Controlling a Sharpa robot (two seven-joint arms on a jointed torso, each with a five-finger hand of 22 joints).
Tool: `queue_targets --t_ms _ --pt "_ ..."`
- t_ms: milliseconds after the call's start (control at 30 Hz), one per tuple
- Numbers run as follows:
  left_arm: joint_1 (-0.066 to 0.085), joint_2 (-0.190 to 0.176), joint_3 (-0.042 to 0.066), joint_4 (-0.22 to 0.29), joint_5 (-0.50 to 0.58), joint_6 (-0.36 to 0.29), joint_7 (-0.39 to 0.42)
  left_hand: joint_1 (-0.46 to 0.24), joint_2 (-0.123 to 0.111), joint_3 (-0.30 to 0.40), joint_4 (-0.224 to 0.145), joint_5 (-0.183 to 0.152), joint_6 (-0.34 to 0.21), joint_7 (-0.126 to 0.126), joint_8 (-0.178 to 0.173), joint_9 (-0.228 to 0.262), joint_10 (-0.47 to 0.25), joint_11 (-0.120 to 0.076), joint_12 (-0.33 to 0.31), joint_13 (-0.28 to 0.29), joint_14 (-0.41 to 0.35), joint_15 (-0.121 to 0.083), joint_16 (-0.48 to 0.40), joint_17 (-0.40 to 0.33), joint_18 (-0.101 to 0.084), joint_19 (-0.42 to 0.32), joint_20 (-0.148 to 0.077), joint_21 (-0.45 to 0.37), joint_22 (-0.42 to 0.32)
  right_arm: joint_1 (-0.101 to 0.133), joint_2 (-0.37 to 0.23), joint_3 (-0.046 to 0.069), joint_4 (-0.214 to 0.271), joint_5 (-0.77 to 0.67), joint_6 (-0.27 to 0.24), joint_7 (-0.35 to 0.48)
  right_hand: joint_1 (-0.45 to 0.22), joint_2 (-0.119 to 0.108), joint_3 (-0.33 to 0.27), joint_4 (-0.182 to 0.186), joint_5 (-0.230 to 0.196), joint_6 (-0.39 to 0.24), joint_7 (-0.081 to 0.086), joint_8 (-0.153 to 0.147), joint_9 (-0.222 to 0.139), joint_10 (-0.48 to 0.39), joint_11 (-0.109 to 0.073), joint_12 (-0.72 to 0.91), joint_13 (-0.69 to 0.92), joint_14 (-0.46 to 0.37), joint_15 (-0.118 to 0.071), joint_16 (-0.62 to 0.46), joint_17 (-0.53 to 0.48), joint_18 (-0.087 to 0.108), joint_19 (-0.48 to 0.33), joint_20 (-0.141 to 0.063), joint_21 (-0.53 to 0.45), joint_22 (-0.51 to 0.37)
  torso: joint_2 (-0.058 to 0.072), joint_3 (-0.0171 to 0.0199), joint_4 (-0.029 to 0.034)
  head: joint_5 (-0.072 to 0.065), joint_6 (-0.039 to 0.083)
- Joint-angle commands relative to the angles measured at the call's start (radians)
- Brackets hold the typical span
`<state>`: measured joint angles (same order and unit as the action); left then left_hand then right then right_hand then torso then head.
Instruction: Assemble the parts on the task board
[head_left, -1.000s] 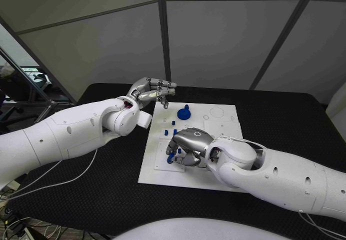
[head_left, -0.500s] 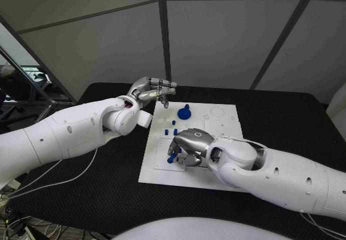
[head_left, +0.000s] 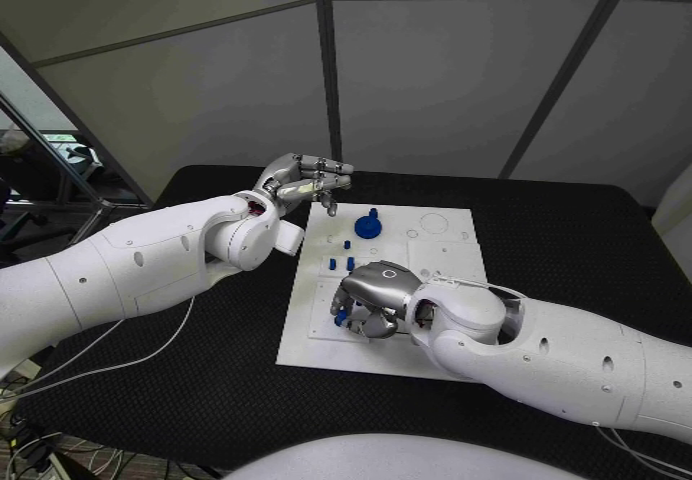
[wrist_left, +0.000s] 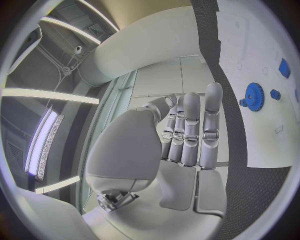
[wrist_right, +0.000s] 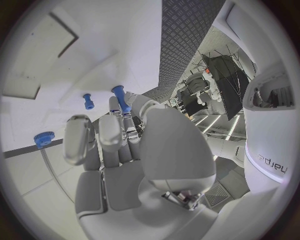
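Right hand (head_left: 372, 296) pinches blue peg (wrist_right: 120, 98) (over task board (head_left: 433, 250)); left hand (head_left: 300, 183) empty.

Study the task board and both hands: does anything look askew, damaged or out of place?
Nothing stands out. The task board lies flat, the blue gear sits on it, and the right hand holds a blue peg over it.

**Surfaces and finishes**

The task board (head_left: 433, 250) looks like smooth matt white plastic. The blue parts (head_left: 368, 226) seem moulded plastic. The table (head_left: 216, 350) is black with a rough woven texture. Both hands (head_left: 372, 298) (head_left: 303, 182) show brushed silvery metal; the arms (head_left: 144, 260) are glossy white.
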<state>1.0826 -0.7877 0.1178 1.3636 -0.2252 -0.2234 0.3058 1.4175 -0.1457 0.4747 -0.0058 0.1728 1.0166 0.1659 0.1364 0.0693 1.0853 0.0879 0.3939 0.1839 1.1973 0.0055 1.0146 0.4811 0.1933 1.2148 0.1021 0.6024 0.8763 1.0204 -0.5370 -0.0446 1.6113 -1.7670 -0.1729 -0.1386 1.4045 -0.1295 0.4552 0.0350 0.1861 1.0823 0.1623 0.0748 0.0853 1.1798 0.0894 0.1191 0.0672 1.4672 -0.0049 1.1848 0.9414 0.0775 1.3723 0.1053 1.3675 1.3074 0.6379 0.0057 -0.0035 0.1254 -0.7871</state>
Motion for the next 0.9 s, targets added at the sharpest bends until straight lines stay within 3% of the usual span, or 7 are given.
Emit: queue_targets --t_ms 33,200,467,733,900 --pt "0.002 0.001 0.001 0.001 0.003 0.008 0.007 -0.002 0.01 -0.001 -0.006 -0.004 -0.002 -0.001 0.003 -0.002 -0.009 -0.002 0.003 0.001 -0.008 -0.002 -0.005 -0.001 -0.01 -0.007 -0.003 -0.006 -0.001 -0.004 0.001 -0.008 -0.006 -0.011 0.008 -0.004 -0.014 -0.01 -0.004 0.004 0.006 -0.025 0.002 -0.012 -0.008 -0.018 0.004 -0.01 -0.002 0.005 0.012 0.001 -0.003 -0.007 -0.009 0.005 -0.008 0.002 0.0 0.0004 0.0 0.0 -0.002" --pt "0.002 0.001 0.001 0.0 0.003 0.008 0.007 -0.002 0.01 -0.001 -0.006 -0.004 -0.002 -0.001 0.003 -0.002 -0.009 -0.002 0.003 0.001 -0.008 -0.002 -0.005 -0.001 -0.01 -0.007 -0.003 -0.006 -0.001 -0.004 0.0 -0.012 -0.006 -0.011 -0.011 -0.001 -0.028 -0.025 -0.013 0.008 0.007 -0.074 -0.004 -0.015 -0.017 -0.051 0.006 -0.018 -0.001 0.001 0.015 0.0 -0.008 -0.002 -0.022 0.011 -0.022 -0.013 -0.001 0.0005 -0.0005 0.001 0.0" --pt "0.002 0.002 0.001 0.0 0.003 0.008 0.007 -0.002 0.01 -0.001 -0.006 -0.004 -0.002 -0.001 0.003 -0.002 -0.009 -0.002 0.003 0.001 -0.008 -0.002 -0.005 -0.001 -0.01 -0.007 -0.003 -0.006 -0.001 -0.005 -0.009 -0.013 0.003 -0.005 -0.088 0.008 -0.037 -0.036 -0.031 0.012 0.008 -0.123 -0.005 -0.013 -0.019 -0.096 0.01 -0.019 -0.001 -0.009 0.018 -0.017 -0.038 0.006 -0.049 0.014 -0.05 -0.044 0.0 0.0011 -0.0014 0.0 0.003" --pt "0.002 0.002 0.0 -0.001 0.003 0.009 0.007 -0.002 0.01 -0.001 -0.006 -0.004 -0.002 -0.001 0.003 -0.002 -0.009 -0.002 0.003 0.001 -0.008 -0.002 -0.005 -0.001 -0.01 -0.007 -0.003 -0.006 -0.001 -0.005 -0.03 -0.013 0.022 0.032 -0.226 0.049 -0.037 -0.039 -0.077 0.012 0.006 -0.172 -0.008 -0.011 -0.017 -0.173 0.021 -0.001 0.0 -0.041 0.027 -0.077 -0.126 0.025 -0.108 0.022 -0.118 -0.117 -0.001 0.0011 -0.0013 -0.001 0.006" --pt "0.002 0.002 0.0 -0.002 0.003 0.009 0.007 -0.002 0.01 -0.001 -0.006 -0.004 -0.002 -0.001 0.003 -0.002 -0.009 -0.002 0.003 0.001 -0.008 -0.002 -0.005 -0.001 -0.01 -0.007 -0.003 -0.006 -0.001 -0.005 -0.048 -0.012 0.039 0.06 -0.276 0.077 -0.038 -0.038 -0.114 0.017 0.017 -0.19 -0.011 -0.011 -0.017 -0.199 0.022 0.022 0.002 -0.051 0.028 -0.1 -0.16 0.03 -0.124 0.024 -0.142 -0.141 -0.002 0.0003 -0.0012 -0.002 0.008"
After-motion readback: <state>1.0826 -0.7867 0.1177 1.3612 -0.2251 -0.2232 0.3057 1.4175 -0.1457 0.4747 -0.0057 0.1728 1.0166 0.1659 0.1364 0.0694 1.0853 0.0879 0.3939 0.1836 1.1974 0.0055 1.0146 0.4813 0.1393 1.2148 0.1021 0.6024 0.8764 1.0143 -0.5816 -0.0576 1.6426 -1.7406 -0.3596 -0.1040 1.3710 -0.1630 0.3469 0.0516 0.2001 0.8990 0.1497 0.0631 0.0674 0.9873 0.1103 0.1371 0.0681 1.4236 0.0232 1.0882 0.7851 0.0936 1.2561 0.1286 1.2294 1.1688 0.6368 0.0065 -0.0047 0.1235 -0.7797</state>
